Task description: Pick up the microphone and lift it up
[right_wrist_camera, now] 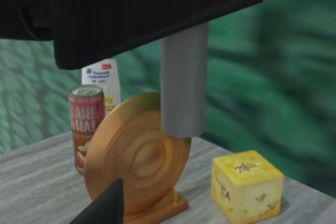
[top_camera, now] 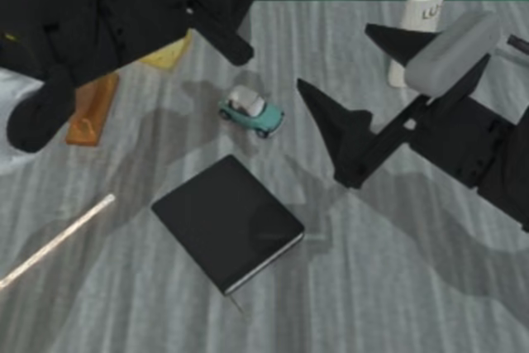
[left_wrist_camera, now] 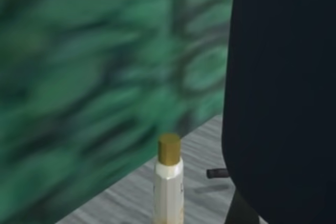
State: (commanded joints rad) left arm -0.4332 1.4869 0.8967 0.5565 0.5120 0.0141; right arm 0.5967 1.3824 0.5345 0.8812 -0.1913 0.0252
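In the top view the microphone (top_camera: 453, 54) shows only its grey handle, high at the right gripper (top_camera: 334, 57) near the lotion bottle (top_camera: 419, 18), so the pick seems done, while the left arm (top_camera: 99, 31) is idle at the far left. The left wrist view shows the bottle (left_wrist_camera: 168, 188), not the microphone. In the right wrist view the handle (right_wrist_camera: 182, 80) hangs clear above the table (right_wrist_camera: 37, 187), before a wooden disc (right_wrist_camera: 134, 156); I cannot tell how the jaws hold it, and probably only a little lifting is left.
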